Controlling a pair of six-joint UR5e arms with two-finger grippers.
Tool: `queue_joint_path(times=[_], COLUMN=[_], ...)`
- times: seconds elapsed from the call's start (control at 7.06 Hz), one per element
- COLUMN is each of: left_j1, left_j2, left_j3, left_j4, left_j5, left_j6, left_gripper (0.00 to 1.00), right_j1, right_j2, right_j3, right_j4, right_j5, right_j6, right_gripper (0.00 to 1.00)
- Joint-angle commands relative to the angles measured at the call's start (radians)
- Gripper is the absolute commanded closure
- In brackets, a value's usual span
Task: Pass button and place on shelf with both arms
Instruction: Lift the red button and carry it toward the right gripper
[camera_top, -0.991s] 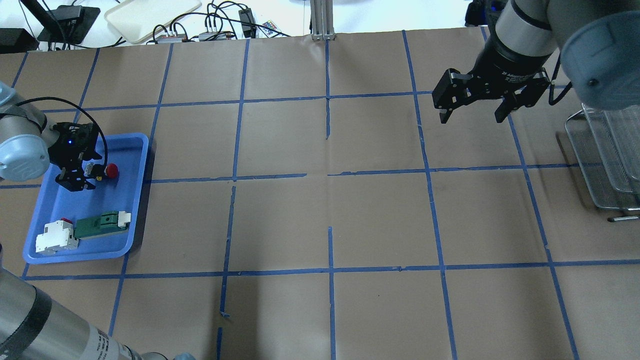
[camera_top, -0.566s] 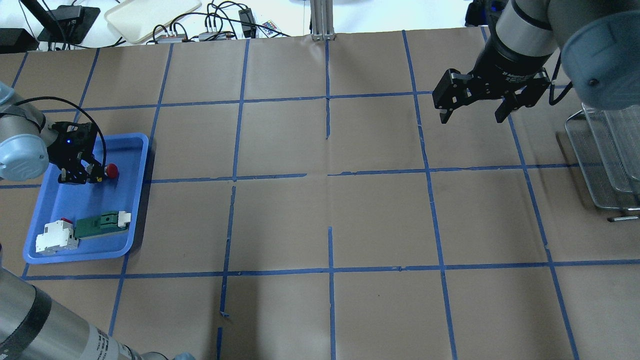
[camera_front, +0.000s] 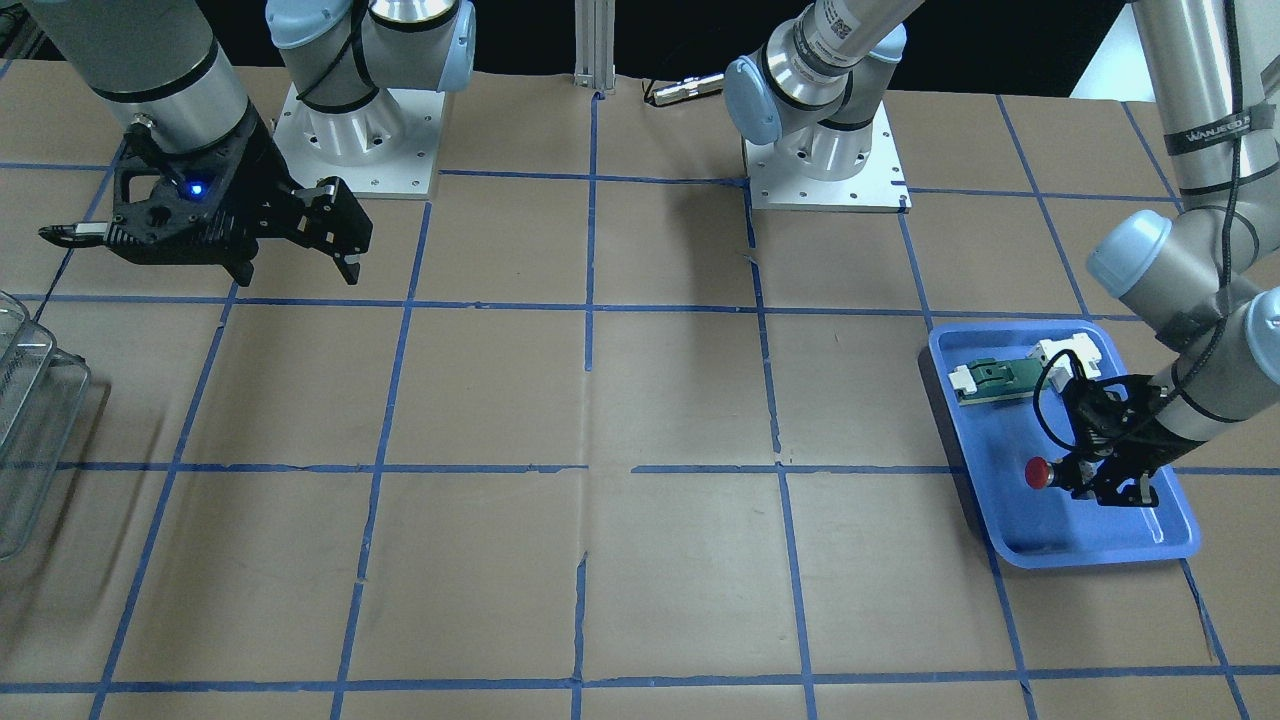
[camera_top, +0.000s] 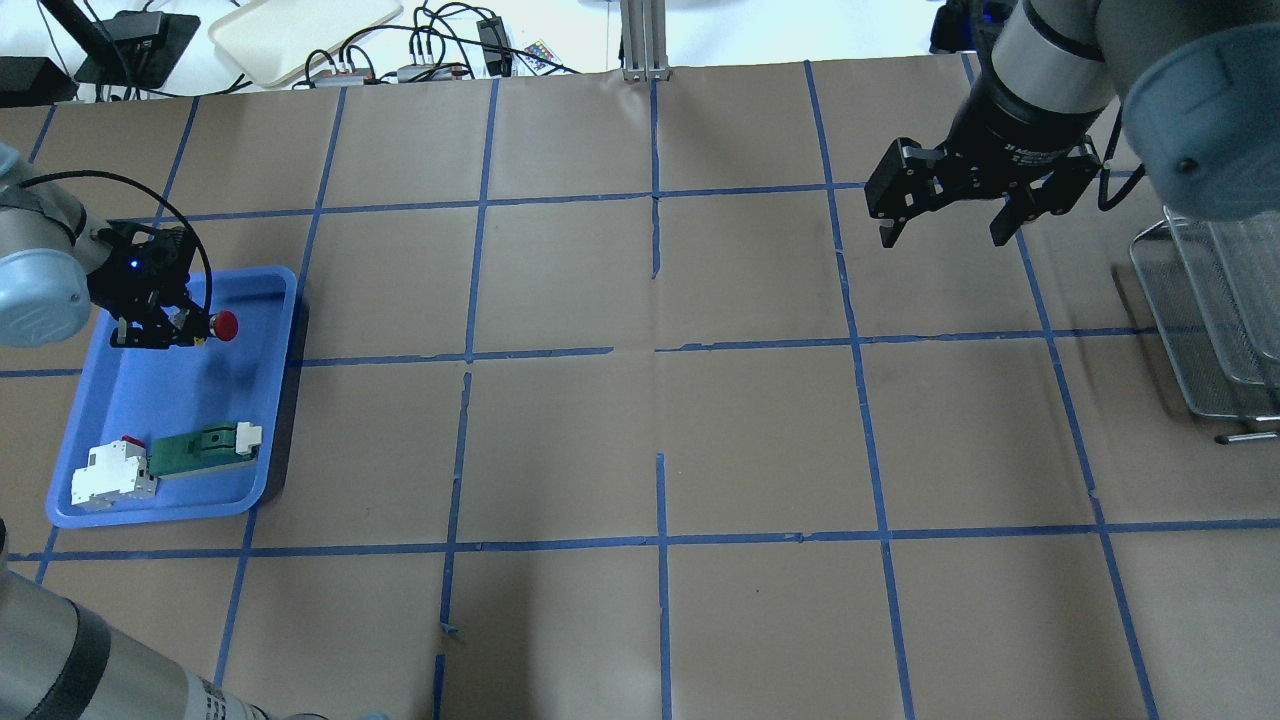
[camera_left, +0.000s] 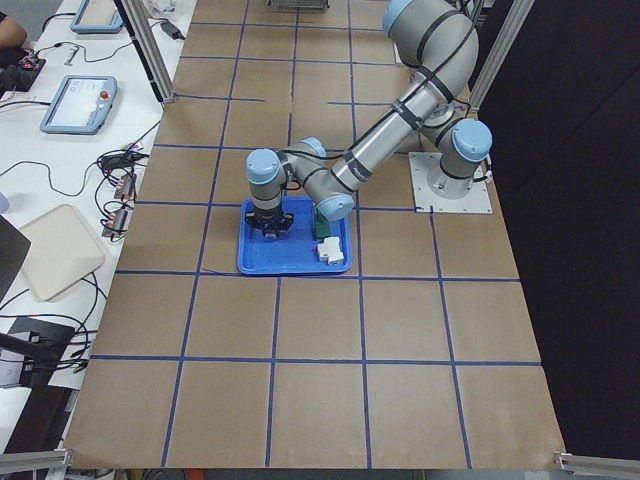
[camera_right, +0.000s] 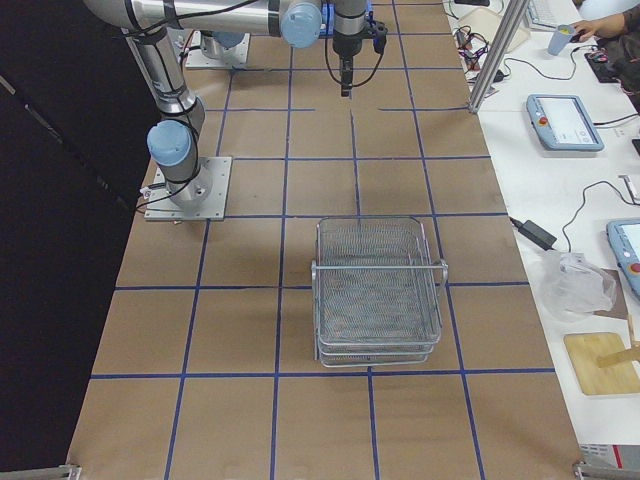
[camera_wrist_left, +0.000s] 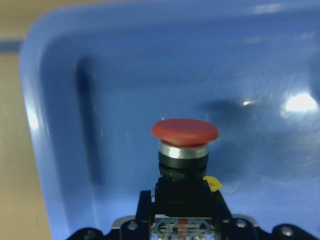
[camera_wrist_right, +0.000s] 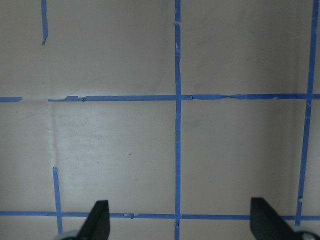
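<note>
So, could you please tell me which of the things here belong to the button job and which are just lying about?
Belonging: the button, held in the left pincer; the open right pincer; the shelf.
Lying about: the blue tray, the green connector block, the white module, the cream tray beyond the table.

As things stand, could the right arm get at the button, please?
Probably not: the left gripper holds the button above the blue tray, while the open right gripper hovers far across the table.
</note>
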Motion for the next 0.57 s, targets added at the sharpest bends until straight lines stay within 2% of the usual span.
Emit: queue_joint_path(times=[0.0,0.42], left_j1=[-0.095,-0.282], left_j2=[0.078,0.144], left_j3=[0.005,0.003], left_j4=[-0.098,-0.227], left_j5=[-0.063,-0.329], left_j6=[-0.069,-0.095], left_gripper=[1.0,1.0], right_j1=[-0.013,-0.068], right_j2=[-0.001,0.004], right_j3=[-0.014,-0.07], right_j4=[0.001,0.007], right_j5=[0.001,0.053], right_j6=[-0.004,-0.005], right_gripper=[0.0,0.0])
